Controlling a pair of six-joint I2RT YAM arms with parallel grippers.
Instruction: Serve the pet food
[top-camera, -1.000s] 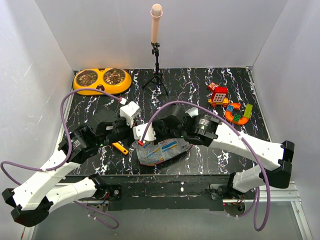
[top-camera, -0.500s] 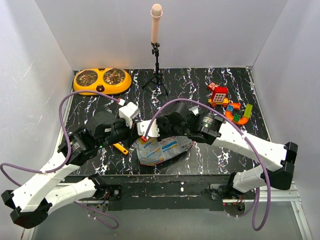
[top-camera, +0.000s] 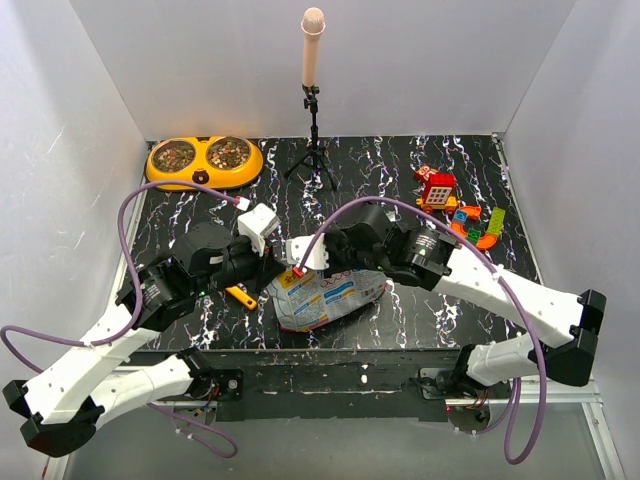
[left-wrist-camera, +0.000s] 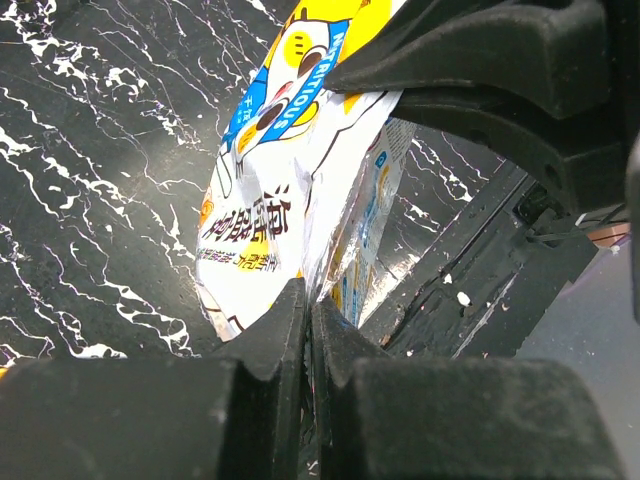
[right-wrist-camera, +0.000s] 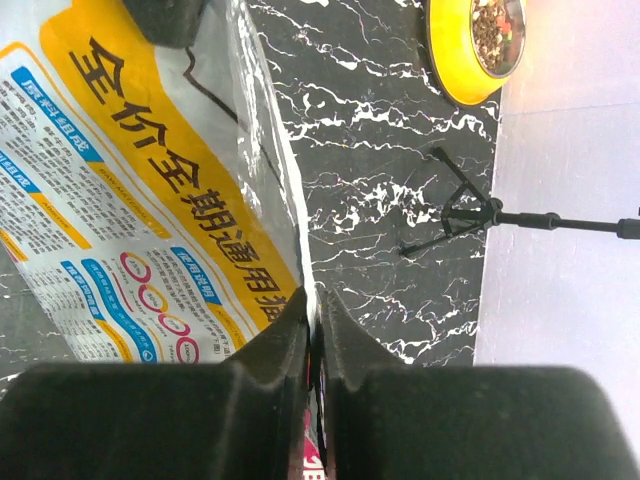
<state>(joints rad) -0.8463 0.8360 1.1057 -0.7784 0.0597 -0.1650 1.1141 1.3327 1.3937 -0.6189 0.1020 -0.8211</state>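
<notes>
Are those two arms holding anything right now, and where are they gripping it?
Both hold the pet food bag: the left tool and the right tool each pinch a thin edge of its film.

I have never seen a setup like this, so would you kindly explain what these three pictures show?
Two robot arms are bolted to a table's near edge. The wide picture looks down from above; the other two come from cameras on each wrist. The left gripper and right gripper are both shut on edges of the pet food bag. Also on the black table: an orange double bowl, a yellow scoop, a tripod and toy blocks.
</notes>
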